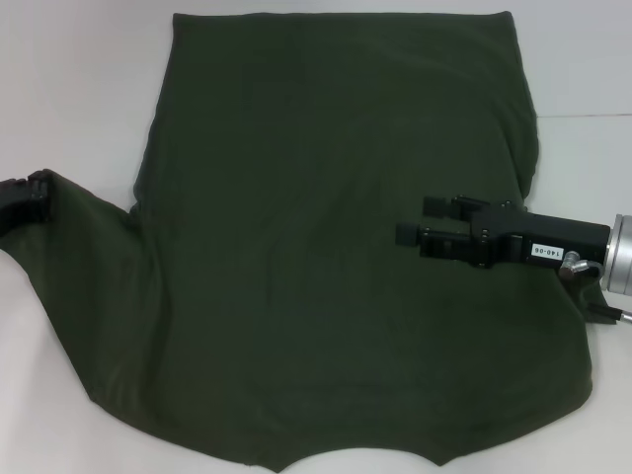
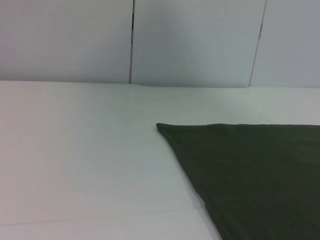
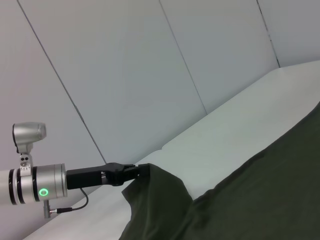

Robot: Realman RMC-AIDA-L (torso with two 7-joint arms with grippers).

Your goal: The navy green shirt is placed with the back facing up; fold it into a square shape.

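Slippage worries us: our left gripper [image 1: 39,188] clamps the left sleeve of the navy green shirt [image 1: 326,247] spread on the table [image 1: 69,79]; our right gripper [image 1: 430,222], fingers apart, hovers right of centre.

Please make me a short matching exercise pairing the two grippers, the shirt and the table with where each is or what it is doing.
1. left gripper
2. right gripper
3. navy green shirt
4. table

a. white surface under the cloth
b. spread out, one sleeve lifted
c. pinching the sleeve at the left edge
d. over the shirt's right side, fingers apart

Pairs: 1-c, 2-d, 3-b, 4-a
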